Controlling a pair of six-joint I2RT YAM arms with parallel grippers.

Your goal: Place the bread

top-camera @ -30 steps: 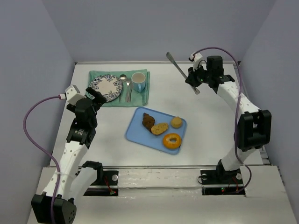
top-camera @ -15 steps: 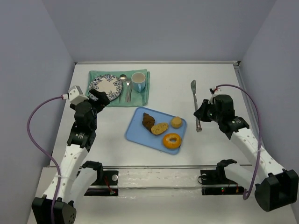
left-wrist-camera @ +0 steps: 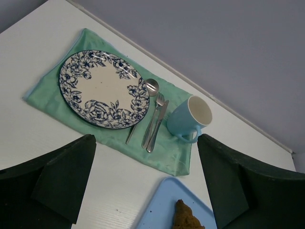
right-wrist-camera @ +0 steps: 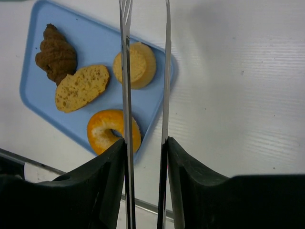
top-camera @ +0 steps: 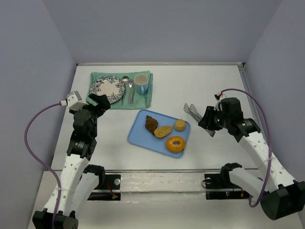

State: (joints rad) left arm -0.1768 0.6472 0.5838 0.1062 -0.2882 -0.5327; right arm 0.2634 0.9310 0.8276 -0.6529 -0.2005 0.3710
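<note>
White table [top-camera: 214, 86], lavender walls [top-camera: 157, 28]: right end effector [right-wrist-camera: 145, 155] grips tongs [right-wrist-camera: 126, 71], left end effector [left-wrist-camera: 145, 140] gapes wide.

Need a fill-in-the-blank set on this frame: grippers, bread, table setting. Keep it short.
1. The right gripper is partly open, holding a pair of metal ____.
2. The bread lies on the ____ tray.
3. The plate rests on a ____ cloth.
4. The left gripper is ____, holding nothing.
Missing words: tongs; blue; green; open.
</note>
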